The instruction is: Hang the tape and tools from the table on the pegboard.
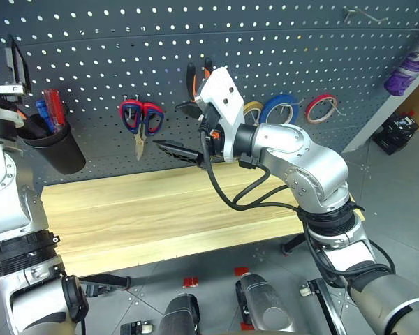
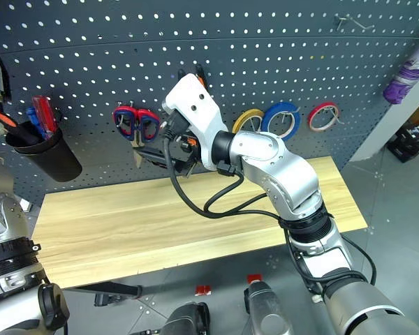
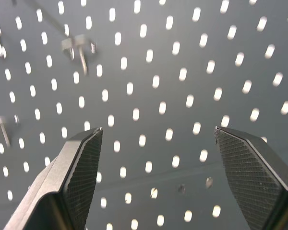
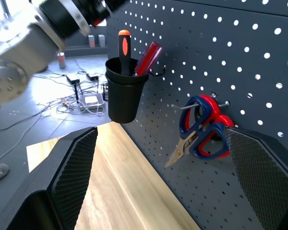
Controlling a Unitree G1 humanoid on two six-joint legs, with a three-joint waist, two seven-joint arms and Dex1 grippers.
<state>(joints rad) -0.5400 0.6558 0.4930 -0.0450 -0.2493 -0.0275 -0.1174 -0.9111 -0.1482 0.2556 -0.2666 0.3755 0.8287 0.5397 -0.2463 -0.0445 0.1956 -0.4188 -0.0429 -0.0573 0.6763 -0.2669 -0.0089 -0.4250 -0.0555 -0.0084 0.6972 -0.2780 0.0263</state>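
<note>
Left tool (image 3: 156, 143) released (jaws apart) facing pegboard (image 3: 182, 48), right tool (image 4: 158, 158) released, red-handled scissors (image 4: 201, 127) at its 3 o'clock above worktop (image 1: 160, 209).

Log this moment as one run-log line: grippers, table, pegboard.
left gripper: open, empty, facing pegboard | right gripper: open, empty, near red-and-blue scissors | table: bare | blue tape: hung

blue tape (image 1: 279, 109) on dark grey pegboard (image 1: 126, 42); light wood-grain table (image 1: 146, 209).
</note>
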